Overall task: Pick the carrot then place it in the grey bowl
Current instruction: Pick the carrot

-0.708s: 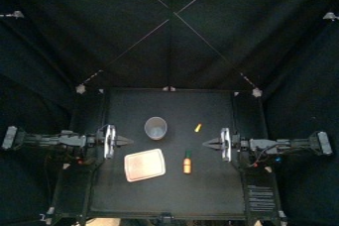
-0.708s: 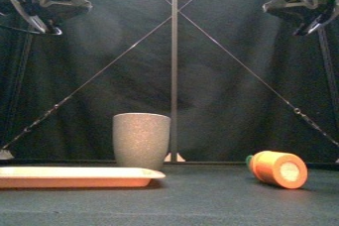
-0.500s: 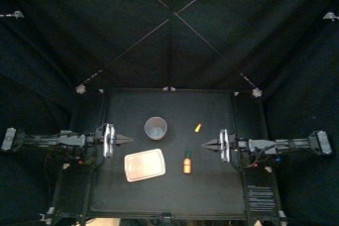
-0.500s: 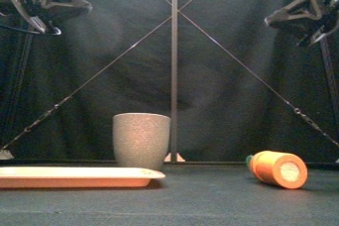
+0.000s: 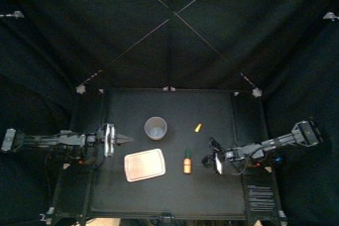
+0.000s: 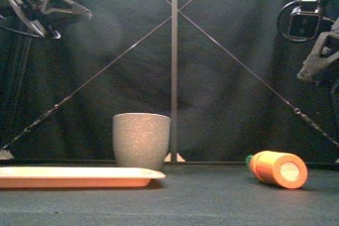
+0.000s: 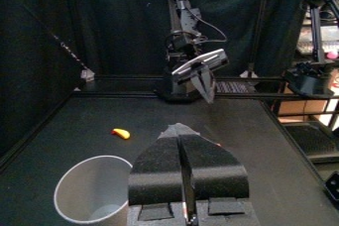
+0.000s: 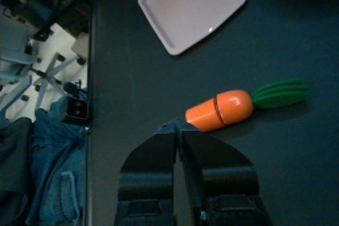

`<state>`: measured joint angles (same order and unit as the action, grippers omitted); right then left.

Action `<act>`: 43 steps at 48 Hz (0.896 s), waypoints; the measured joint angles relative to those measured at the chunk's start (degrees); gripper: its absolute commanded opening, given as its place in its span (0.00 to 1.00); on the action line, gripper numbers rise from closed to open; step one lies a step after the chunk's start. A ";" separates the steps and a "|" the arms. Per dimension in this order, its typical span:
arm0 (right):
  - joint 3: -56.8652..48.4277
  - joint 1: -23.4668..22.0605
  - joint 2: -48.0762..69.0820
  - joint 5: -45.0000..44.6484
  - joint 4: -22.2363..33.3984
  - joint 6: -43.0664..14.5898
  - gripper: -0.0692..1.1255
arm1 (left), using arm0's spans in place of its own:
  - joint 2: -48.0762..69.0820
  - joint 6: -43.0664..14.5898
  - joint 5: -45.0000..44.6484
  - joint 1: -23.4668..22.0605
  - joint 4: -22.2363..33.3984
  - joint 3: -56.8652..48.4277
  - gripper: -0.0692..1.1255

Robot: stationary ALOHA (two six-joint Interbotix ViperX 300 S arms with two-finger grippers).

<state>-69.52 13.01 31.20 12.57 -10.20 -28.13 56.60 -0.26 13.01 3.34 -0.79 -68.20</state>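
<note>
Orange toy carrot with green top looks light, stiff, slick; take its thick middle, though right gripper and left gripper have jaws pressed together.

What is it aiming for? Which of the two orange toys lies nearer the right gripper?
The carrot with the green top, beside the pink tray, is nearer the right gripper; the smaller orange toy lies farther back.

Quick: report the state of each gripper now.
Left gripper: shut, holding nothing.
Right gripper: shut, holding nothing; the carrot lies apart from it, not gripped.
</note>
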 measured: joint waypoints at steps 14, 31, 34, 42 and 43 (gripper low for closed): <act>5.89 -1.14 -14.85 -0.35 -0.26 -0.53 0.90 | -0.09 0.00 0.00 0.00 -0.18 0.00 0.05; 11.07 -5.45 -23.38 -5.01 -0.53 -0.62 0.92 | 0.00 0.00 0.00 0.00 -0.35 0.00 0.05; 11.69 -6.06 -24.35 -5.71 -0.35 -0.62 0.92 | 0.00 0.00 0.00 0.09 -0.26 0.00 0.05; 13.97 -7.03 -26.81 -6.42 0.00 -0.70 0.92 | 0.00 0.00 0.00 0.00 -0.35 0.00 0.05; 14.33 -7.03 -27.25 -6.50 0.00 -0.62 0.92 | 0.00 0.00 0.00 0.00 -0.26 0.00 0.05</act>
<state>-55.20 5.98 3.96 6.06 -10.20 -28.74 56.60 -0.26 13.01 3.34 -1.05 -68.20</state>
